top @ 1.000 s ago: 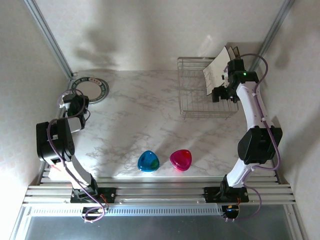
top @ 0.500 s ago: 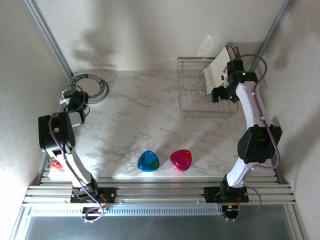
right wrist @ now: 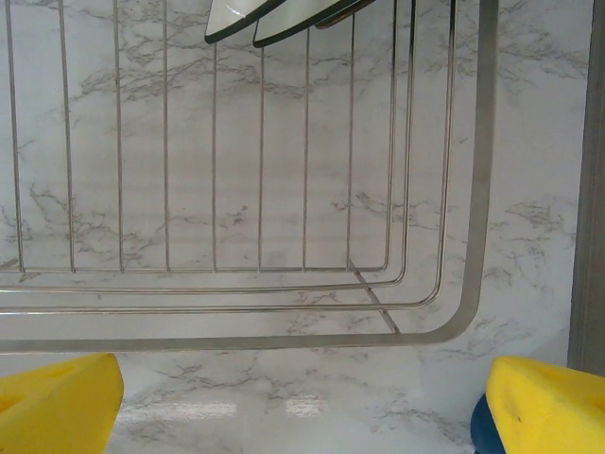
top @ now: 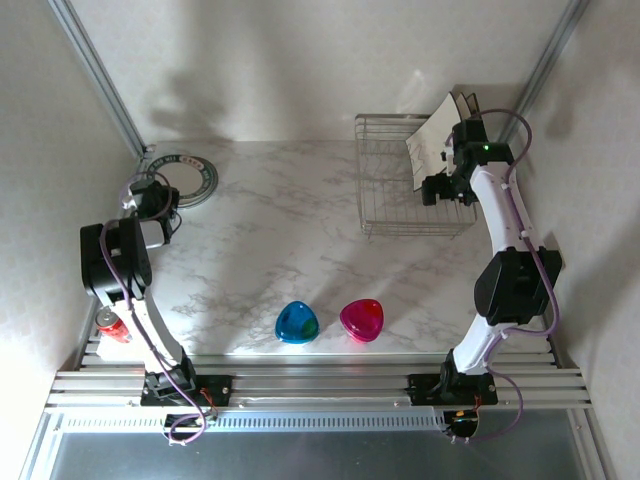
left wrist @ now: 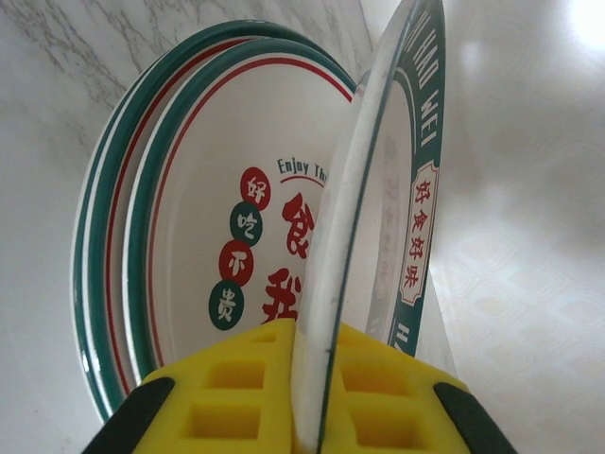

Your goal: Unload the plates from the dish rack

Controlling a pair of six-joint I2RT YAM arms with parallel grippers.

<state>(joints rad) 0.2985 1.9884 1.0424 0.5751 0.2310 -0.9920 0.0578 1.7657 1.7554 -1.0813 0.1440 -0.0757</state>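
Note:
My left gripper [left wrist: 317, 342] is shut on the rim of a round white plate [left wrist: 342, 227] with a green band and red lettering, held edge-on. Just beyond it two matching plates [left wrist: 189, 218] lie stacked on the marble. From above, that stack [top: 192, 176] sits at the far left with the left gripper [top: 152, 196] at its near edge. The dish rack [top: 390, 190] stands at the far right with square cream plates [top: 430, 140] leaning in its back corner. My right gripper [top: 440, 190] hovers open over the rack's near rim [right wrist: 284, 340]; plate edges [right wrist: 274, 21] show beyond it.
A blue dish [top: 297, 322] and a pink dish [top: 361, 319] lie on the table's near middle. A small red object [top: 112, 325] shows by the left arm's base. Walls and slanted metal posts close in both far corners.
The left arm has shifted a little back and to the right, lowering its plate toward the stack, uncovering the red object at its base. The right arm has stayed still.

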